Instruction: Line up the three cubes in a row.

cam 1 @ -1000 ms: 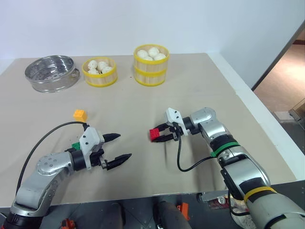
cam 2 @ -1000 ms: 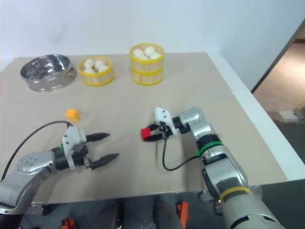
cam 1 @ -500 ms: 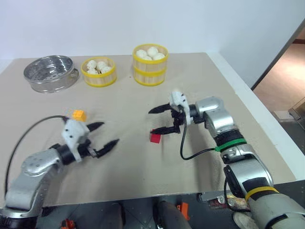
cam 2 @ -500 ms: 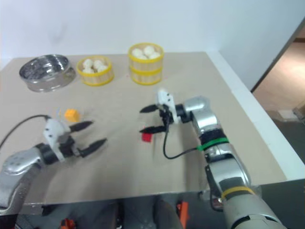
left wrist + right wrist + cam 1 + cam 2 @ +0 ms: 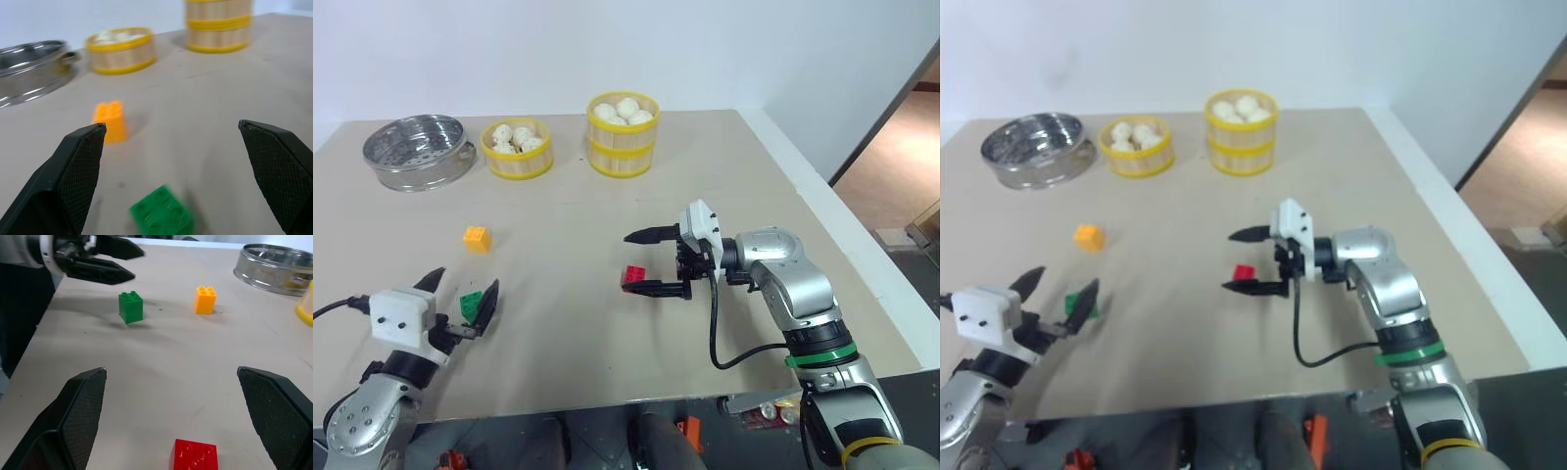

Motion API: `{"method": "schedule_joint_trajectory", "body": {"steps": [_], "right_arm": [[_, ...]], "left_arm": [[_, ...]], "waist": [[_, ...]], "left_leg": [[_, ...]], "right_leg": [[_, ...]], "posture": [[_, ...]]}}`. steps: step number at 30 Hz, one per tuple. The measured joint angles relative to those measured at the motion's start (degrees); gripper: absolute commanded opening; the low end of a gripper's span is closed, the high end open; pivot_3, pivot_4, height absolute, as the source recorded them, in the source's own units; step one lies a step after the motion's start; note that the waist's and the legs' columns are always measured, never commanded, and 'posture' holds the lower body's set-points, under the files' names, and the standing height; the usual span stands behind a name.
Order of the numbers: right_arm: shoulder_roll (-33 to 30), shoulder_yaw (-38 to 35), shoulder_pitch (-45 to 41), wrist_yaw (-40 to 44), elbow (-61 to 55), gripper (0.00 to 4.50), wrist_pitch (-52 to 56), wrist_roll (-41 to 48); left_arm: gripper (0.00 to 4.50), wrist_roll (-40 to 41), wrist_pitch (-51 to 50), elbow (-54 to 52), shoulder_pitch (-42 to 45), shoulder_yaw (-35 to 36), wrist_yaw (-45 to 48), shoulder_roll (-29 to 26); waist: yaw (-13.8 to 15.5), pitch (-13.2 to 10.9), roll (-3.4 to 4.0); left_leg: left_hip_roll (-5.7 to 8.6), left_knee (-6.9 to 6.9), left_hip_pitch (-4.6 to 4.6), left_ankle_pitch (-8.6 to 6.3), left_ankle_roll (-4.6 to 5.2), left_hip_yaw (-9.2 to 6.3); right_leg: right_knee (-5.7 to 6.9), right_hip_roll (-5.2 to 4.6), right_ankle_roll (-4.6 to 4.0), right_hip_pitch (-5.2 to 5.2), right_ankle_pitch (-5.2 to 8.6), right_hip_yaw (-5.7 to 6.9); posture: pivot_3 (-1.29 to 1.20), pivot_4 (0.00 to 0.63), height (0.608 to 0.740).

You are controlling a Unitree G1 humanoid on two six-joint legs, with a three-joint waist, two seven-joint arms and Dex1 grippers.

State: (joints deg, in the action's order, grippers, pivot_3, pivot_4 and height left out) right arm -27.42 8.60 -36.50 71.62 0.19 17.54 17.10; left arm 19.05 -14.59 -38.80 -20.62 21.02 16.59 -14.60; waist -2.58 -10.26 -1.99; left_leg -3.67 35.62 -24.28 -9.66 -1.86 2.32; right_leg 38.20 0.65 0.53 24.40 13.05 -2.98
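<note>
Plastic, hard and light: the three cubes look like stiff studded blocks that will not give under a squeeze, though their smooth walls may slip if pinched off-centre. The red cube [image 5: 633, 276] sits on the beige tabletop [image 5: 558, 323] just beside the right end effector [image 5: 641, 261], whose jaws stand wide with nothing between them. The green cube [image 5: 470, 305] lies near the front edge, just ahead of the left end effector [image 5: 462, 292], also spread wide and empty. The orange cube [image 5: 477, 238] rests farther back, apart from the green one and well apart from the red.

They form no row yet (the red one is the outlier, judging by the spacing). Each is best taken across two opposite flat side walls, low on the body, not over the studs, with the fingers square to the faces so the block does not twist out.
</note>
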Motion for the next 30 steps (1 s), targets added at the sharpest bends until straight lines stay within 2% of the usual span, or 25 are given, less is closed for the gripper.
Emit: {"method": "schedule_joint_trajectory", "body": {"steps": [11,19,27,28,29,30], "right_arm": [[0.43,1.35,-0.77,-0.61,3.68,4.45,-5.28,-1.20],[1.53,1.24,-1.58,0.15,3.90,4.45,-3.96,2.05],[1.47,1.84,-1.95,-0.47,3.70,4.45,-5.31,1.66],[1.46,2.01,-1.95,-0.50,3.70,4.50,-5.35,1.62],[1.45,2.14,-1.94,-0.54,3.70,4.50,-5.38,1.59],[1.43,2.16,-1.95,-0.56,3.70,4.50,-5.43,1.57]], "left_arm": [[4.50,-1.95,-0.54,1.16,-1.20,-4.37,-6.91,7.18],[4.50,-3.97,-0.80,5.17,-1.29,-6.16,-10.55,10.68],[4.50,-3.54,-1.79,8.38,1.12,-7.73,-9.93,10.20],[3.98,-3.34,-1.94,8.48,1.32,-7.73,-9.89,10.20],[3.75,-3.00,-2.15,8.54,1.66,-7.75,-9.81,10.20],[3.30,-2.61,-2.23,8.55,1.88,-7.77,-9.70,10.20]], "waist": [[-0.04,0.02,-0.06],[-0.09,0.01,-0.07],[-0.09,0.02,-0.07],[-0.09,0.02,-0.07],[-0.09,0.02,-0.07],[-0.09,0.02,-0.07]], "left_leg": [[0.07,-0.01,-0.05,-0.04,0.00,0.03],[0.07,0.01,-0.05,-0.05,0.02,0.00],[0.08,-0.01,-0.05,-0.05,0.01,0.02],[0.08,-0.02,-0.05,-0.05,0.01,0.01],[0.08,-0.03,-0.05,-0.05,0.01,0.01],[0.08,-0.03,-0.05,-0.05,0.01,0.01]], "right_leg": [[-0.02,0.04,0.03,0.03,0.02,-0.15],[-0.01,0.06,0.03,0.03,0.01,-0.15],[-0.02,0.06,0.03,0.04,0.01,-0.18],[-0.02,0.06,0.03,0.05,0.02,-0.18],[-0.02,0.06,0.03,0.04,0.02,-0.18],[-0.02,0.06,0.03,0.04,0.02,-0.17]], "posture": [[0.00,0.150,0.740],[0.00,0.150,0.740],[0.00,0.150,0.740],[0.00,0.150,0.740],[0.00,0.150,0.740],[0.00,0.150,0.740]]}}
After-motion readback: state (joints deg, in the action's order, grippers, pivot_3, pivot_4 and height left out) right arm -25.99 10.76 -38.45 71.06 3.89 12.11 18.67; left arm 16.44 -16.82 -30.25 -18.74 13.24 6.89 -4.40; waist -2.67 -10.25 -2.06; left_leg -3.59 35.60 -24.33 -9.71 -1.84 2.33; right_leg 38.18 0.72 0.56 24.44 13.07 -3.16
